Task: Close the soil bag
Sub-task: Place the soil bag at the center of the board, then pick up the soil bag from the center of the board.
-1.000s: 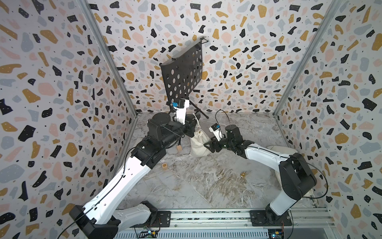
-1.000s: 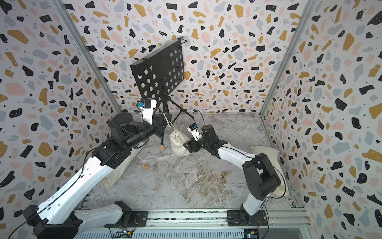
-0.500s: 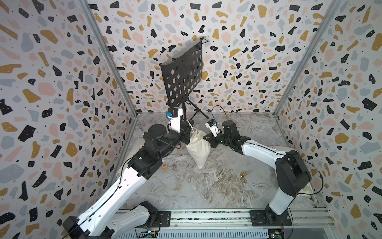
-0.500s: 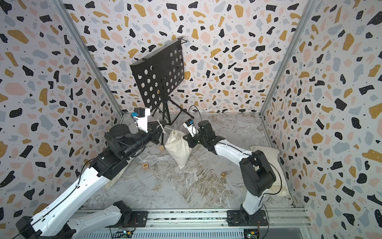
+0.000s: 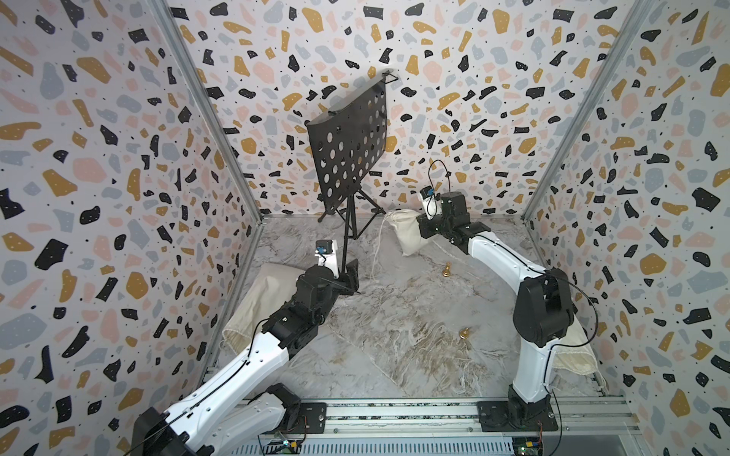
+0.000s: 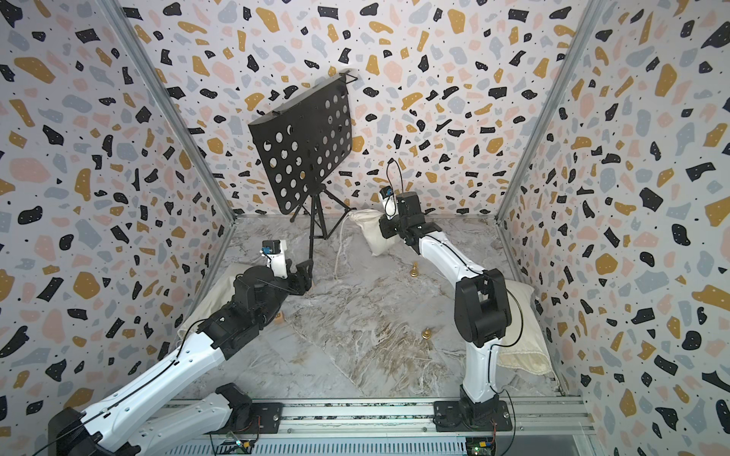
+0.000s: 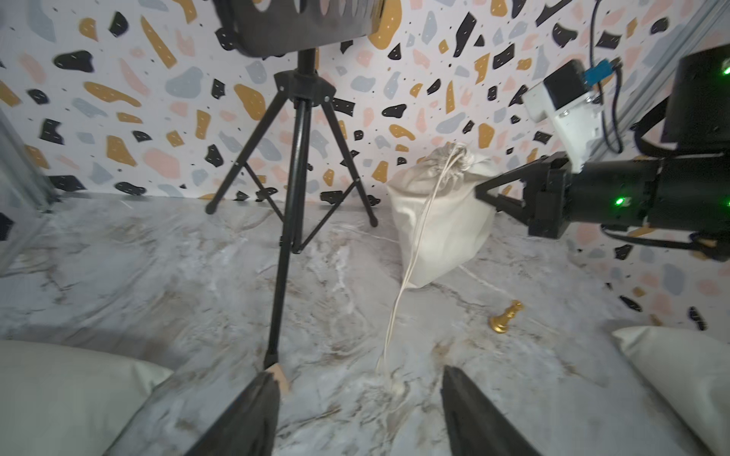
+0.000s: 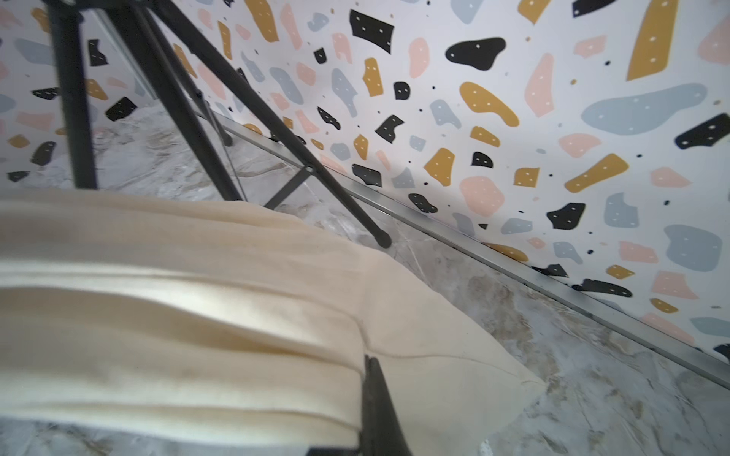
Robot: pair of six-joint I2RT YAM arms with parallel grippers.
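The soil bag (image 5: 407,239) (image 6: 373,239) is a cream cloth drawstring sack standing at the back, just right of the stand's legs. In the left wrist view its mouth (image 7: 458,158) is gathered tight. My right gripper (image 5: 420,229) (image 6: 382,229) (image 7: 480,193) (image 8: 367,361) is shut on a fold of cloth on the bag's side (image 8: 197,316). The drawstring (image 5: 375,252) (image 7: 399,308) trails from the mouth down across the floor. Its loose end lies on the floor beyond the fingers of my left gripper (image 5: 353,276) (image 6: 304,276) (image 7: 355,375), which is open and holds nothing.
A black perforated music stand (image 5: 347,146) on a tripod (image 7: 296,177) stands at the back centre, one leg reaching close to my left gripper. Two gold chess pawns (image 5: 447,269) (image 5: 465,333) lie on the marble floor. Cream pillows rest against the left wall (image 5: 268,300) and right wall (image 5: 572,355).
The right gripper shut on the bag and carried it back toward the rear wall. The left gripper let go of the drawstring, opened and drew back toward the front left.
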